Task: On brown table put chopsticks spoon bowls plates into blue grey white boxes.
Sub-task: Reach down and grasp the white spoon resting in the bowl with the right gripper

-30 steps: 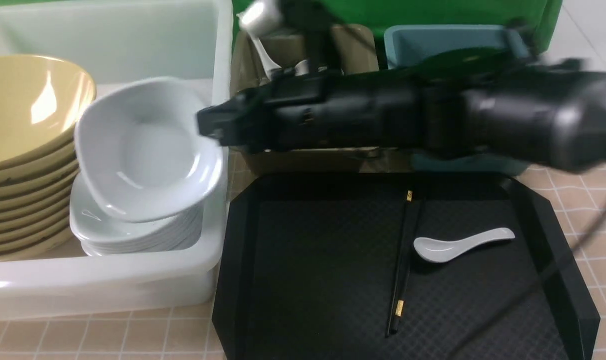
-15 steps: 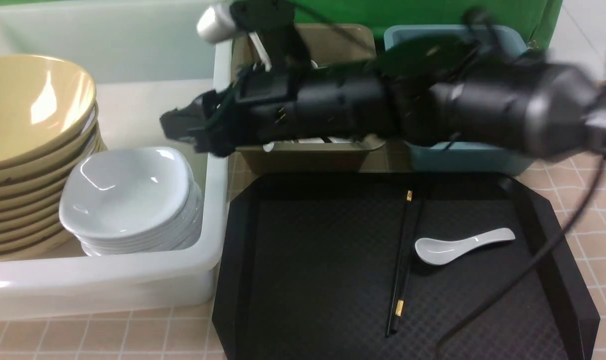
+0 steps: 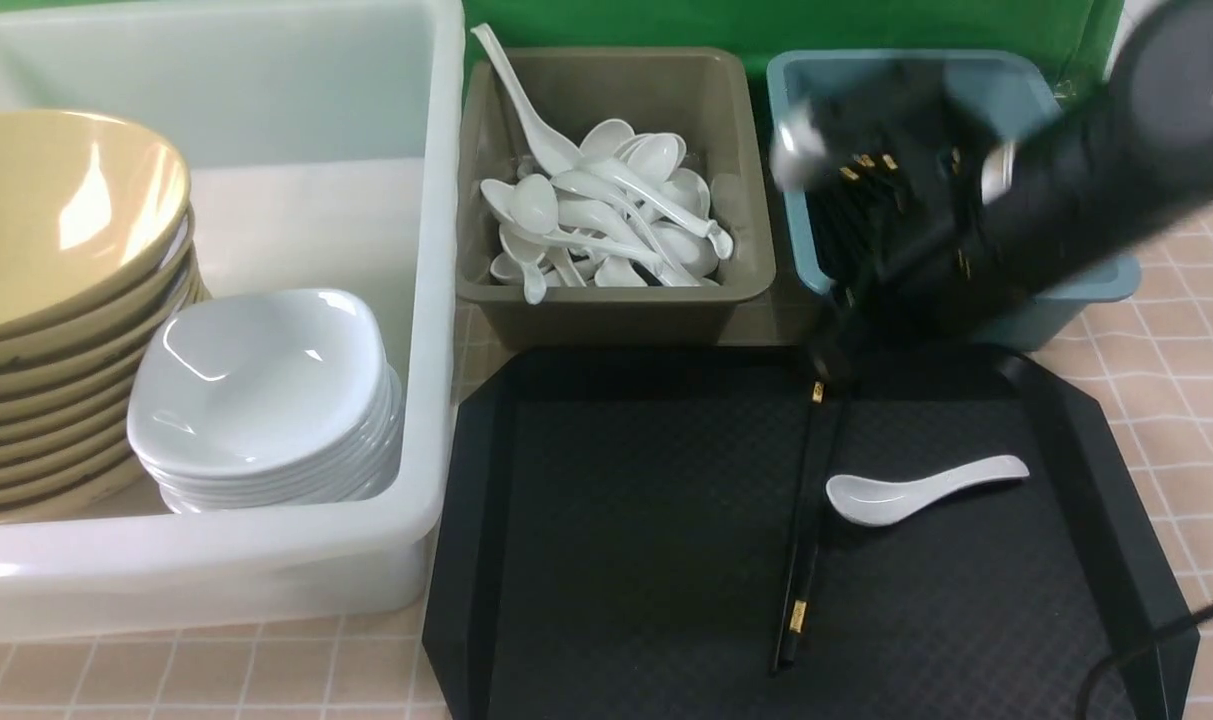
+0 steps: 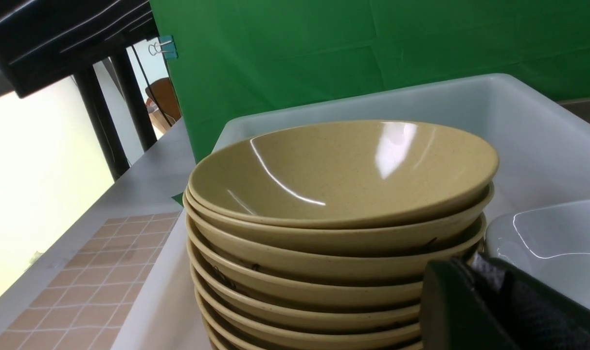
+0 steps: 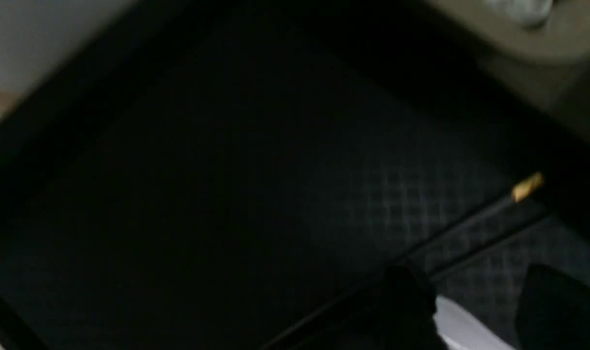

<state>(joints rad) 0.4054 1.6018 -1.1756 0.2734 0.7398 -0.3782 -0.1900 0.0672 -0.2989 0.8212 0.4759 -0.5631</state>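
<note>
Front view — blurred right arm (image 3: 1066, 200) hides much of the blue box (image 3: 1096, 285).

Black octagonal tray (image 3: 616, 520), green backdrop (image 3: 666, 20)

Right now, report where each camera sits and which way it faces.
Front: between the arms, looking forward and down over the white tub and black tray; the right arm shows.
Left wrist: beside the tub, facing the bowls; part of the left gripper shows.
Right wrist: above the tray, facing the chopsticks; the right gripper shows, open.
Shared: front and right wrist both show the chopsticks.
</note>
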